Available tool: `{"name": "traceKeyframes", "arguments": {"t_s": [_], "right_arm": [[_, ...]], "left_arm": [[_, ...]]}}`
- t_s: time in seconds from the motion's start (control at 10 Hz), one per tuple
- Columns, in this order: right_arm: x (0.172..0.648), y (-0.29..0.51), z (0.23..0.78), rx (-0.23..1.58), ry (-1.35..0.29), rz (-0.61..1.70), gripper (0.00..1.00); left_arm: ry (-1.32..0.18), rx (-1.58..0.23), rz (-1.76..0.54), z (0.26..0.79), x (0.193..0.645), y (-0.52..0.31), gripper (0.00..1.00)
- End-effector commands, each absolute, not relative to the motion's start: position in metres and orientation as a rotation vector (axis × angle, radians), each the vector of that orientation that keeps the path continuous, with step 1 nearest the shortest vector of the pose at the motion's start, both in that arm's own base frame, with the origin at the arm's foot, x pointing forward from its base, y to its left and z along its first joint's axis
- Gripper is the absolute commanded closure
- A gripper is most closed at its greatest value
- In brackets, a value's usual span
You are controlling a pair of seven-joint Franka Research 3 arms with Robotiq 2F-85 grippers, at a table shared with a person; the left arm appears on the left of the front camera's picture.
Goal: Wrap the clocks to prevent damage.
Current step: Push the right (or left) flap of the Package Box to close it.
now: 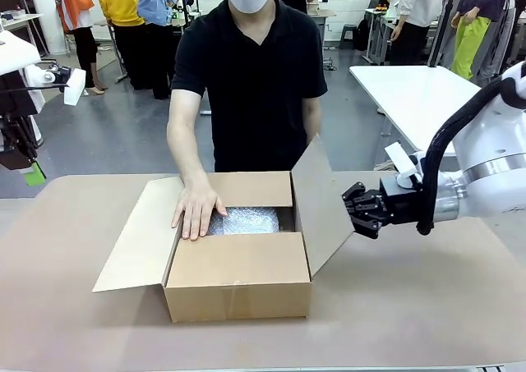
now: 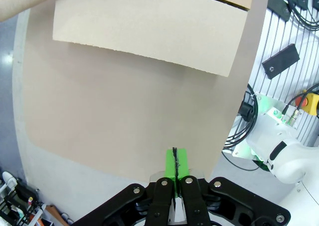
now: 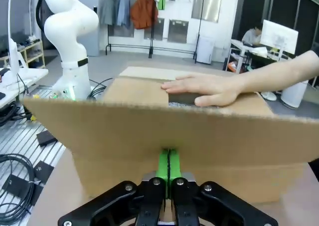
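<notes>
An open cardboard box (image 1: 238, 277) stands mid-table with bubble wrap (image 1: 246, 221) showing inside; the clocks are hidden. The near flap is folded over the opening, and the left flap (image 1: 140, 236) lies spread outward. A person's hand (image 1: 197, 209) rests flat on the box's far left part. My right gripper (image 1: 366, 210) is shut, its tips against the outside of the raised right flap (image 1: 320, 204). In the right wrist view the shut green pads (image 3: 169, 163) press on that flap (image 3: 169, 131), with the hand (image 3: 209, 89) beyond. My left gripper (image 1: 33, 173) hangs shut at the far left, above the table edge (image 2: 174, 168).
The person stands at the table's far side behind the box. The brown table (image 1: 411, 306) spreads around the box. In the left wrist view, the spread left flap (image 2: 144, 31) lies ahead, and the robot base and cables (image 2: 269, 136) sit off the table's edge.
</notes>
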State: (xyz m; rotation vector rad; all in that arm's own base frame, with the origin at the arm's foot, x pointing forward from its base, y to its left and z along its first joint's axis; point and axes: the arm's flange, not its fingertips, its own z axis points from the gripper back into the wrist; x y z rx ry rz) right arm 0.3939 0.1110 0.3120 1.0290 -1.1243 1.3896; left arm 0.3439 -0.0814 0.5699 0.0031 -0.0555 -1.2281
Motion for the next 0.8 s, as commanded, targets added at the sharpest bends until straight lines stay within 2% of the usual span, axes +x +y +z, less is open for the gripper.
{"name": "traceKeyframes", "arguments": {"t_s": [0.0, 0.7], "right_arm": [[0.406, 0.137, 0.303, 1.027, -1.157, 1.411, 0.99], [0.424, 0.177, 0.279, 0.937, -1.14, 1.443, 0.99]], "left_arm": [[-0.059, 0.013, -1.226, 0.57, 0.344, -0.08, 1.0], [-0.059, 0.013, -1.226, 0.57, 0.344, -0.08, 1.0]]}}
